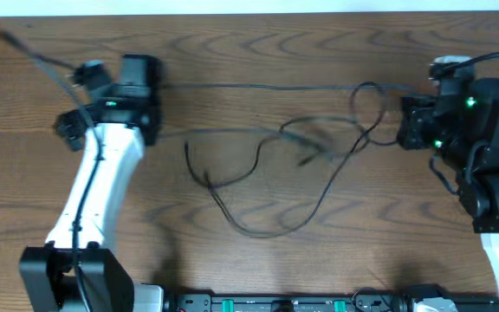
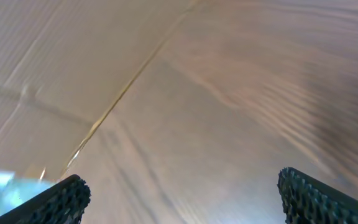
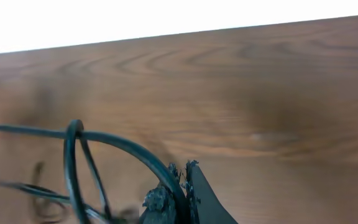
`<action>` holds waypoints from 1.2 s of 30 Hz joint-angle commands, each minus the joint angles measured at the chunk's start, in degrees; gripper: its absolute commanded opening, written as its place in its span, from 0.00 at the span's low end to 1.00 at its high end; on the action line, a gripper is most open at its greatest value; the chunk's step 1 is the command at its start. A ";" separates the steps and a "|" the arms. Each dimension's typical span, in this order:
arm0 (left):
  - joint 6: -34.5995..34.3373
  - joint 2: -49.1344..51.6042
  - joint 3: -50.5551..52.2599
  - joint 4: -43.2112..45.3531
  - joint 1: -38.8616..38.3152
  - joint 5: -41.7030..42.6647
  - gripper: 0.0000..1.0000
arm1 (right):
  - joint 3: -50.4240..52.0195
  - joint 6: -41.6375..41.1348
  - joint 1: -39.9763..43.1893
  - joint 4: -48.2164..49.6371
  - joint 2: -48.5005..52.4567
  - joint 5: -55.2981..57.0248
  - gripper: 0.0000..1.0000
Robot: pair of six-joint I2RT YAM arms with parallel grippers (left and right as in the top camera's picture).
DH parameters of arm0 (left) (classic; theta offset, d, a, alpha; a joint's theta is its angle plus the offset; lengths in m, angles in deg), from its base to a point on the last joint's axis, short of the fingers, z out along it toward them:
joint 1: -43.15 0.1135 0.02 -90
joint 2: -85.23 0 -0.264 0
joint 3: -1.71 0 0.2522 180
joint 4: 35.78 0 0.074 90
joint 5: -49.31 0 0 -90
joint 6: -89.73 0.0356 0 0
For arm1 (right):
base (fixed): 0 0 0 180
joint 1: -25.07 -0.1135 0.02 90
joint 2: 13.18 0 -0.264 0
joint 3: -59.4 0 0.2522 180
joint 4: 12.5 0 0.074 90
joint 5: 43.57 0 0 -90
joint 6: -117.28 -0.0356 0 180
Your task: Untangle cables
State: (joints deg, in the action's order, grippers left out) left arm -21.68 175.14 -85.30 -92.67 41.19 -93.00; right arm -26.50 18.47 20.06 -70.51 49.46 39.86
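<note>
Several thin black cables (image 1: 301,143) lie tangled on the wooden table (image 1: 258,260), with loose loops spreading toward the front. One long strand (image 1: 258,86) runs straight from beside my left gripper to the right arm. My right gripper (image 1: 403,117) is shut on a black cable (image 3: 123,146), pinched between its jaws (image 3: 182,173); a loop (image 3: 72,168) of it stands just left of the fingers. At the back left, my left gripper (image 1: 139,68) is open. Its two fingertips (image 2: 73,193) are wide apart with nothing between them (image 2: 180,179). I see no white cable.
The left arm's white link (image 1: 93,195) slants over the left part of the table, with its own wiring (image 1: 37,59) trailing to the back left corner. The right arm's black body (image 1: 483,139) fills the right edge. A black rail (image 1: 275,303) lines the front edge.
</note>
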 commanded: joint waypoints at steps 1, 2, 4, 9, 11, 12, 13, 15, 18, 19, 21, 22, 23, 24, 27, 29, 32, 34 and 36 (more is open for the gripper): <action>-3.63 -0.13 -0.11 -0.26 6.36 2.69 0.97 | -0.15 1.66 4.02 -0.39 -0.35 8.44 0.01; -4.81 -0.13 -0.11 -0.26 7.87 3.56 0.97 | -0.15 1.66 5.35 -0.72 -0.35 10.29 0.01; -5.31 -0.13 -0.11 -0.28 10.29 6.03 0.97 | -0.15 1.62 8.31 -1.11 -0.35 10.82 0.01; -5.51 -0.13 -0.11 -0.11 12.76 9.90 0.97 | -0.15 1.60 11.02 -1.01 -0.31 10.25 0.01; -5.44 -0.13 -0.11 -0.17 12.81 12.70 0.97 | -0.15 1.64 11.08 -0.79 -0.07 7.69 0.01; -5.42 -0.13 -0.11 -0.17 12.76 15.08 0.97 | -0.15 1.64 11.06 -0.66 0.13 5.27 0.01; -5.22 -0.13 -0.11 -0.15 12.70 18.34 0.97 | -0.15 1.64 11.04 -0.48 0.42 3.15 0.01; -3.54 -0.13 -0.11 -0.02 12.59 24.92 0.97 | -0.15 1.64 11.02 -0.35 0.83 1.20 0.01; -1.05 -0.13 -0.11 0.35 12.28 32.59 0.97 | -0.13 1.66 10.95 -0.31 2.10 -1.42 0.01; 0.04 -0.13 -0.11 0.63 12.02 35.10 0.97 | -0.13 1.64 10.93 -0.28 2.71 -2.43 0.01; 1.27 -0.13 -0.11 1.11 11.52 37.05 0.97 | -0.13 1.64 10.93 -0.24 3.65 -3.74 0.01; 1.25 -0.13 -0.11 1.22 11.21 37.22 0.97 | -0.13 1.64 10.93 -0.22 4.00 -4.70 0.01; 1.25 -0.13 -0.11 1.40 10.93 37.57 0.97 | -0.13 1.64 10.93 -0.13 4.11 -5.44 0.01; 1.27 -0.13 -0.11 1.44 10.60 38.12 0.97 | -0.13 1.62 10.93 0.13 4.22 -6.45 0.01; 3.50 -0.17 -0.11 2.14 9.07 43.87 0.97 | -0.13 1.64 10.93 2.10 4.35 -10.64 0.01; 5.92 -0.31 -0.11 3.13 7.87 49.11 0.97 | -0.13 1.66 10.93 2.73 4.35 -13.81 0.01; 9.53 -0.90 -0.11 5.20 5.01 58.12 0.97 | -0.13 2.56 10.93 3.10 4.70 -20.24 0.01; 11.58 -1.38 -0.11 7.41 1.84 65.26 0.97 | -0.13 4.35 10.75 3.72 5.68 -25.90 0.01; 11.56 -1.60 -0.11 9.60 -0.92 70.23 0.97 | -0.13 6.27 10.12 4.09 6.58 -29.97 0.01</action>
State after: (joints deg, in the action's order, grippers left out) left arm -13.81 175.12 -85.30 -85.48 44.56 -36.79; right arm -26.50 21.13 30.59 -66.93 54.61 20.30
